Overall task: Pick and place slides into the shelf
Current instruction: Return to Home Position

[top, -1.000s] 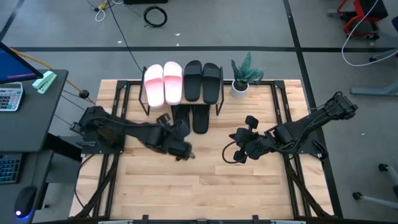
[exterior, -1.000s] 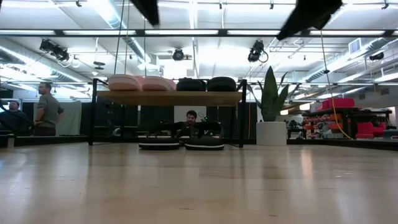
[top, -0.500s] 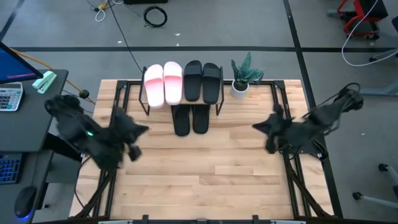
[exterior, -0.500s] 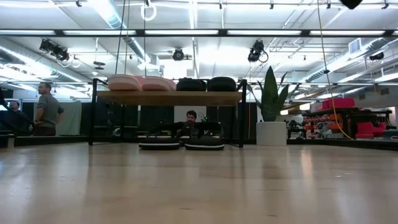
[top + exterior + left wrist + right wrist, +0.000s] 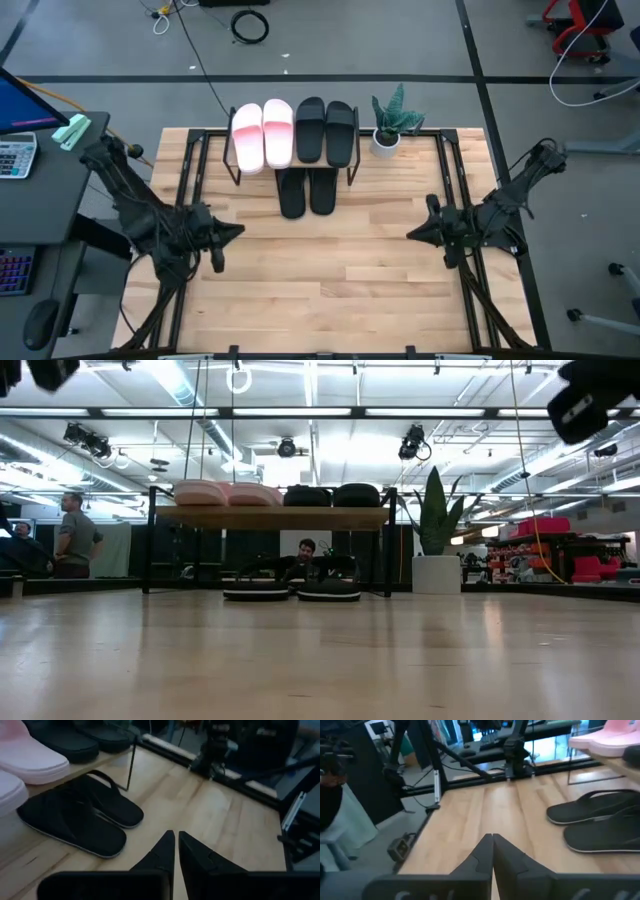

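The shelf (image 5: 350,168) stands at the table's far middle. On its plank top lie two pink slides (image 5: 262,134) and two black slides (image 5: 325,131). Two black flip-flops (image 5: 306,192) lie side by side on the table under it, soles down; they also show in the low view (image 5: 290,591) and the left wrist view (image 5: 80,820). My left gripper (image 5: 236,231) hovers shut near the table's left edge, pointing toward the middle, with nothing in it (image 5: 175,836). My right gripper (image 5: 411,234) hovers shut near the right edge, also holding nothing (image 5: 492,838).
A potted plant (image 5: 389,124) stands right of the shelf at the far edge. Black frame rails (image 5: 455,190) run along both sides of the table. A desk with a calculator (image 5: 15,155) is at the left. A person (image 5: 76,535) stands in the room beyond.
Both grippers have drawn back from the table's middle. The left one has swung from beside the flip-flops under the shelf toward the left edge; the right one has gone toward the right edge. Both flip-flops now show uncovered under the shelf.
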`<action>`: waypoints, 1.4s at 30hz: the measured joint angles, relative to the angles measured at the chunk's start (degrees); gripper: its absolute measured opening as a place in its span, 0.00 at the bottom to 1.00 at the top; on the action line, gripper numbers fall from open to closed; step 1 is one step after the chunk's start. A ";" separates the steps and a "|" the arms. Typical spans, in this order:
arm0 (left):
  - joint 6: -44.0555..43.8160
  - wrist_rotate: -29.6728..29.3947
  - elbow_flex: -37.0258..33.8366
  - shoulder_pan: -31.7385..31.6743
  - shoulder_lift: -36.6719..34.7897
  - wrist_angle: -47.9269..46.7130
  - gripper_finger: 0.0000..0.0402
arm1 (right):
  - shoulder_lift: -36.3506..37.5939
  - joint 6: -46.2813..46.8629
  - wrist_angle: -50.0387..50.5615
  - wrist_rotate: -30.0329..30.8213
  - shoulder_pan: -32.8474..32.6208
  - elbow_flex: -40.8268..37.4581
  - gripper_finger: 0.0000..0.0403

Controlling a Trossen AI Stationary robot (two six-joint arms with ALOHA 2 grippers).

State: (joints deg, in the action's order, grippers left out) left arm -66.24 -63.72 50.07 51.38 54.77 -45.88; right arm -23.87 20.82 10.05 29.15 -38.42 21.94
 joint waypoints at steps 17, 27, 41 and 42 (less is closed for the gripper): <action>30.57 0.79 -12.56 -2.04 -23.81 22.64 0.09 | 23.30 -13.14 -5.15 -5.75 3.52 -7.44 0.03; 43.06 9.22 -25.94 -4.82 -25.08 48.20 0.06 | 22.49 -8.46 -16.94 -6.36 7.34 -15.03 0.03; 47.64 22.80 -33.35 -16.47 -37.68 49.98 0.09 | 22.48 -14.92 -16.03 -6.69 14.12 -15.09 0.03; 48.57 23.91 -33.51 -17.22 -38.33 49.83 0.09 | 22.48 -14.95 -15.84 -6.69 15.02 -15.09 0.03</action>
State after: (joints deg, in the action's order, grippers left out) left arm -17.67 -39.81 16.57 34.16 16.44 3.96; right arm -1.39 5.87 -5.80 22.46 -23.39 6.85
